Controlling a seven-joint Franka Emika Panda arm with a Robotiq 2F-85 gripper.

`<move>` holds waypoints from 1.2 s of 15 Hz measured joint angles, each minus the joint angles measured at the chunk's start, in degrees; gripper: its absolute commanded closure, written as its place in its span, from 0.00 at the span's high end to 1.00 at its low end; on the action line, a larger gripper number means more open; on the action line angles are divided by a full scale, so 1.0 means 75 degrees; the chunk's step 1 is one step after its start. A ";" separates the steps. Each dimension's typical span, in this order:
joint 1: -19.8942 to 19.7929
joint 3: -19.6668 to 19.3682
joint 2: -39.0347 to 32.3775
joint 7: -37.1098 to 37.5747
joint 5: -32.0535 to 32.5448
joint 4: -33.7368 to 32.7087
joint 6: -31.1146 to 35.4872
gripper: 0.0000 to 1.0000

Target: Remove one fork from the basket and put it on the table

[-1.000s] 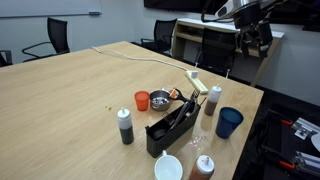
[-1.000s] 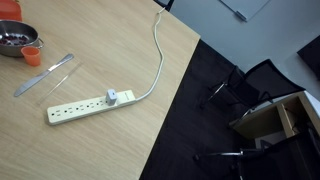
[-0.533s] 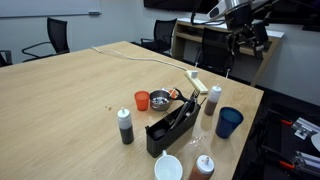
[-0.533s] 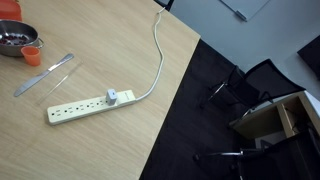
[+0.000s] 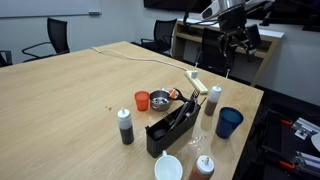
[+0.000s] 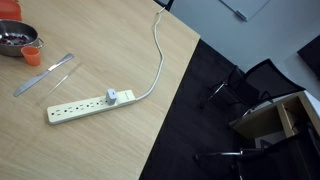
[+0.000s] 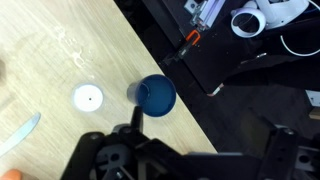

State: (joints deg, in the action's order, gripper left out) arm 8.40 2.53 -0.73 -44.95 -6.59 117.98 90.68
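Overhead, the pincer point(image 5: 238, 42) hangs past the wood-grain table point(image 5: 70, 100), its opening indiscernible, black chairs point(image 5: 55, 38) behind.

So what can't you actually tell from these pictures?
Basket: small and dark inside in an exterior view; what cutlery it holds cannot be made out.
Claw: tiny against dark furniture there, and a dark blur at the bottom of the wrist view; open or shut is unclear.
Basket again: outside the frame in the wrist view and in the exterior view showing the power strip.
Bowl: cut by the left edge.
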 measured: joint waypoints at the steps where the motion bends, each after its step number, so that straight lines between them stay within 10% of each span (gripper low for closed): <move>1: 0.0054 0.0170 -0.0193 -0.0056 0.0071 -0.0180 0.0165 1.00; 9: 0.0168 0.0796 -0.1818 -0.1309 0.0163 -0.0814 0.2238 1.00; 18: 0.0125 0.0863 -0.1960 -0.1495 -0.0017 -0.0887 0.2536 1.00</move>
State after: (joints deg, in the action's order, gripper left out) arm 9.34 9.00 -15.43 -56.16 -6.71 111.33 109.70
